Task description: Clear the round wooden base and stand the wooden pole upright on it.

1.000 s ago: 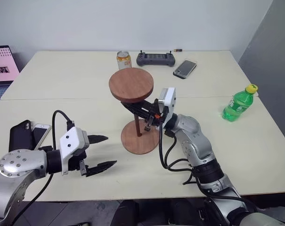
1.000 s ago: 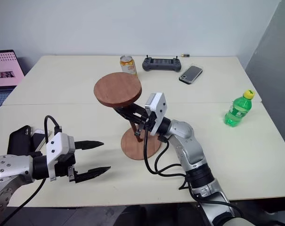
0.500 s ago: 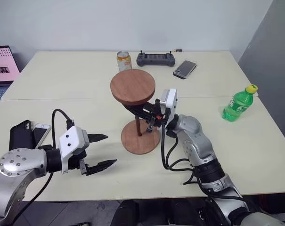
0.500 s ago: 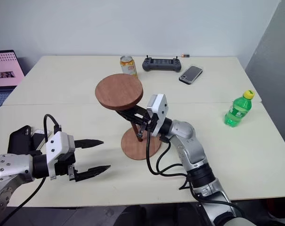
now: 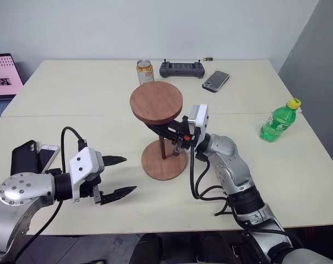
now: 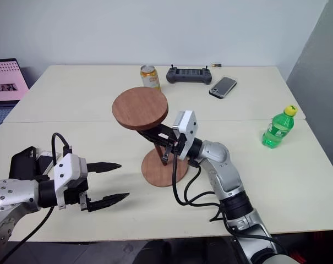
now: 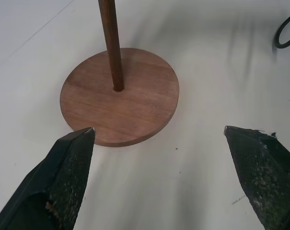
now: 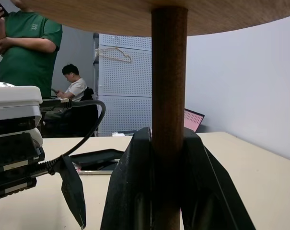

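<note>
Cream table (image 5: 72, 88) formed of two tops, seam running across the middle. Round wooden base (image 5: 164, 159) lying flat near the centre, just in front of the seam. Along the far edge: orange drink can (image 5: 145, 70), dark handheld controller (image 5: 181, 69), small dark item (image 5: 208, 58) at the very rim, smartphone (image 5: 216, 80) lying at an angle. Green plastic bottle (image 5: 279, 120) with yellow cap standing upright at the right side. Black phone (image 5: 23, 157) and pale phone (image 5: 46, 155) lying side by side, touching, at the left edge.
</note>
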You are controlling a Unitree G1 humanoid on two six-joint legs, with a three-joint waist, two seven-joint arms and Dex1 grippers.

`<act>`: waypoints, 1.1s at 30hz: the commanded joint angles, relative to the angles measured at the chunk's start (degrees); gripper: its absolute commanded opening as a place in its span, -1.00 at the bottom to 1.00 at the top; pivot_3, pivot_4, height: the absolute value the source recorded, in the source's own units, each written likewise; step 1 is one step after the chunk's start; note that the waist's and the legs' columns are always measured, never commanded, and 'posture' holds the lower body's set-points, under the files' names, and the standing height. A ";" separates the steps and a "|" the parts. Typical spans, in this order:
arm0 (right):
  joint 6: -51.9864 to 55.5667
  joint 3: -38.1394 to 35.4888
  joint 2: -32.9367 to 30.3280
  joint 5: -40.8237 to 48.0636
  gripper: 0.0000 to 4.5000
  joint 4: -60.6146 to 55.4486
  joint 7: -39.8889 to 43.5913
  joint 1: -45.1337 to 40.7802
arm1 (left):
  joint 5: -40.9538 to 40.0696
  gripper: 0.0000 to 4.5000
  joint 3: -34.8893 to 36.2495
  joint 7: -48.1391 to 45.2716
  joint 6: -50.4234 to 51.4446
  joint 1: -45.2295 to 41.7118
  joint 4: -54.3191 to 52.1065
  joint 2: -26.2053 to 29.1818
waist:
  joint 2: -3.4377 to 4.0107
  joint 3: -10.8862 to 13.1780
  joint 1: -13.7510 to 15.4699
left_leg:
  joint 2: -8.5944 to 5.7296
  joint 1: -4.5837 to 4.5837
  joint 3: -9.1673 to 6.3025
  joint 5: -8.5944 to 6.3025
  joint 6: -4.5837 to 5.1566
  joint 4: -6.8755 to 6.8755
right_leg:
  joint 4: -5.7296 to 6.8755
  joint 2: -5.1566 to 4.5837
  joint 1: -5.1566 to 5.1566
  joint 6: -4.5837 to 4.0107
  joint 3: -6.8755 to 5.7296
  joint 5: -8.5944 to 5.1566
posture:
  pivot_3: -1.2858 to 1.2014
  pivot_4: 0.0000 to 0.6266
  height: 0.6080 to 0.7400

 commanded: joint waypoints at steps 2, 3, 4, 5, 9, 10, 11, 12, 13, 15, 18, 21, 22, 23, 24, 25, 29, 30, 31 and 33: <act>0.21 0.37 -0.87 -1.17 -0.88 0.94 0.13 0.25 | 0.19 1.00 0.22 0.00 -1.00 0.22 -0.34 -0.12 | 0.00 0.00 0.00 | 0.00 0.00 0.00 0.00 0.00 0.00 | 0.00 0.00 0.00 0.00 0.00 0.00 | 0.03 -0.52 1.00; 0.13 0.41 -0.90 -1.29 -0.88 0.96 0.06 0.28 | 0.19 1.00 0.27 0.02 -1.03 0.34 -0.43 -0.15 | 0.00 0.00 0.00 | 0.00 0.00 0.00 0.00 0.00 0.00 | 0.00 0.00 0.01 0.00 0.00 0.00 | 0.03 -0.52 1.00; 0.03 0.45 -0.91 -1.44 -0.88 1.10 -0.05 0.30 | 0.19 1.00 0.27 0.05 -1.05 0.39 -0.47 -0.17 | 0.00 0.00 0.00 | 0.00 0.00 0.00 0.00 0.00 0.00 | 0.00 0.00 0.01 0.00 0.00 0.00 | 0.03 -0.52 1.00; -0.04 0.49 -0.91 -1.57 -0.88 1.21 -0.14 0.31 | 0.20 1.00 0.25 0.10 -1.05 0.39 -0.49 -0.20 | 0.00 0.00 0.01 | 0.00 0.00 0.00 0.00 0.00 0.00 | 0.00 0.00 0.01 0.00 0.00 0.00 | 0.03 -0.52 1.00; 0.22 1.20 -1.14 -1.94 -0.88 0.75 0.09 0.73 | 0.19 1.00 0.21 0.16 -1.09 0.50 -0.59 -0.26 | 0.00 0.00 0.01 | 0.00 0.01 -0.01 0.00 0.00 0.00 | 0.00 0.00 0.01 0.00 -0.01 0.00 | 0.03 -0.52 1.00; 0.48 1.53 -1.28 -2.00 -0.88 0.54 0.32 0.83 | 0.23 1.00 0.13 0.18 -1.11 0.43 -0.52 -0.27 | 0.00 0.00 0.01 | 0.00 0.01 0.00 0.00 0.00 0.00 | 0.00 0.00 0.01 0.00 0.00 0.00 | 0.03 -0.52 1.00; 0.92 1.95 -1.50 -2.09 -0.88 0.27 0.47 0.94 | 0.26 1.00 0.09 0.20 -1.14 0.41 -0.48 -0.29 | 0.00 -0.01 0.01 | 0.00 0.01 -0.01 0.00 0.00 0.00 | 0.00 0.00 0.01 0.00 0.00 0.00 | 0.03 -0.52 1.00; 1.31 2.41 -1.77 -2.34 -0.88 0.05 0.56 1.01 | 0.27 1.00 0.04 0.21 -1.18 0.36 -0.42 -0.29 | -0.01 -0.01 0.01 | 0.00 0.01 0.00 0.00 0.00 0.00 | 0.00 0.00 0.01 0.00 0.00 0.00 | 0.03 -0.52 1.00; 1.64 2.75 -1.95 -2.55 -0.88 -0.12 0.53 1.07 | 0.29 1.00 -0.03 0.23 -1.19 0.29 -0.36 -0.29 | -0.01 -0.01 0.01 | 0.00 0.01 -0.01 0.00 0.00 0.00 | 0.00 0.00 0.01 0.00 0.00 0.00 | 0.03 -0.52 1.00; 2.68 3.17 -2.20 -2.64 -0.88 -0.38 0.21 1.11 | 0.31 1.00 -0.16 0.27 -1.20 0.14 -0.26 -0.30 | -0.02 -0.02 0.01 | 0.00 0.01 0.00 0.00 0.00 0.00 | 0.00 0.00 0.01 0.00 0.00 0.00 | 0.03 -0.52 1.00; 5.89 3.95 -2.75 -3.61 -0.88 -0.06 -1.18 0.92 | 0.28 1.00 -0.35 0.30 -1.24 -0.02 -0.16 -0.41 | -0.03 -0.06 0.01 | 0.00 0.02 -0.01 0.00 0.00 0.00 | 0.00 0.00 0.02 0.00 0.00 0.00 | 0.03 -0.52 1.00; 7.84 4.25 -3.56 -5.08 -0.88 0.94 -2.33 0.79 | 0.24 1.00 -0.38 0.35 -1.26 -0.02 -0.18 -0.47 | -0.03 -0.09 0.01 | 0.00 0.04 0.00 0.00 0.00 0.00 | 0.00 0.00 0.04 0.00 0.00 0.00 | 0.03 -0.52 1.00; 7.83 4.41 -3.89 -5.68 -0.88 1.38 -2.49 0.74 | 0.28 1.00 -0.40 0.38 -1.31 -0.01 -0.14 -0.48 | -0.04 -0.11 0.02 | 0.00 0.05 -0.01 0.00 0.00 0.00 | 0.00 0.00 0.04 0.00 0.00 0.00 | 0.03 -0.52 1.00; 8.22 4.54 -4.14 -6.04 -0.88 1.58 -2.68 0.69 | 0.28 1.00 -0.41 0.39 -1.32 -0.03 -0.08 -0.50 | -0.04 -0.12 0.03 | 0.00 0.07 -0.01 0.00 0.00 0.00 | 0.00 0.00 0.06 0.00 0.00 0.00 | 0.03 -0.52 1.00; 8.55 4.68 -4.32 -6.14 -0.88 1.51 -2.84 0.72 | 0.27 1.00 -0.36 0.39 -1.33 0.04 -0.12 -0.53 | -0.05 -0.16 0.03 | 0.00 0.07 -0.01 0.00 0.00 0.00 | 0.00 0.00 0.06 0.00 0.00 0.00 | 0.03 -0.52 1.00; 9.10 4.87 -4.52 -6.22 -0.88 1.44 -3.14 0.69 | 0.28 1.00 -0.33 0.40 -1.34 0.08 -0.13 -0.57 | -0.08 -0.25 0.07 | -0.01 0.10 -0.01 0.00 0.00 0.00 | 0.00 -0.01 0.08 0.00 0.00 0.00 | 0.03 -0.52 1.00; 11.73 5.59 -4.96 -6.97 -0.88 2.57 -4.83 0.33 | 0.42 1.00 -0.27 0.80 -1.39 -0.11 0.18 -0.91 | -0.08 -0.50 0.14 | -0.02 0.15 -0.01 0.00 0.01 0.00 | -0.01 -0.02 0.14 0.00 0.00 0.00 | 0.03 -0.52 1.00; 12.25 5.63 -4.94 -7.09 -0.88 3.15 -5.37 0.21 | 0.42 1.00 -0.28 0.93 -1.34 -0.24 0.27 -1.00 | -0.09 -0.55 0.15 | -0.02 0.21 -0.01 0.00 0.01 -0.01 | -0.01 -0.02 0.19 0.00 0.00 0.00 | 0.03 -0.52 1.00; 12.68 5.64 -4.95 -7.26 -0.88 3.63 -5.97 0.14 | 0.35 1.00 -0.22 1.09 -1.27 -0.30 0.28 -1.11 | -0.08 -0.60 0.16 | -0.02 0.29 -0.01 -0.01 0.01 -0.03 | -0.01 -0.02 0.25 -0.01 0.00 -0.01 | 0.03 -0.52 1.00; 13.52 5.60 -5.05 -7.35 -0.88 4.69 -6.84 0.06 | 0.05 1.00 -0.09 1.40 -0.97 -0.42 0.38 -1.27 | -0.06 -0.75 0.17 | -0.02 0.39 -0.01 -0.01 0.01 -0.06 | -0.02 -0.02 0.33 -0.02 0.00 -0.02 | 0.03 -0.52 1.00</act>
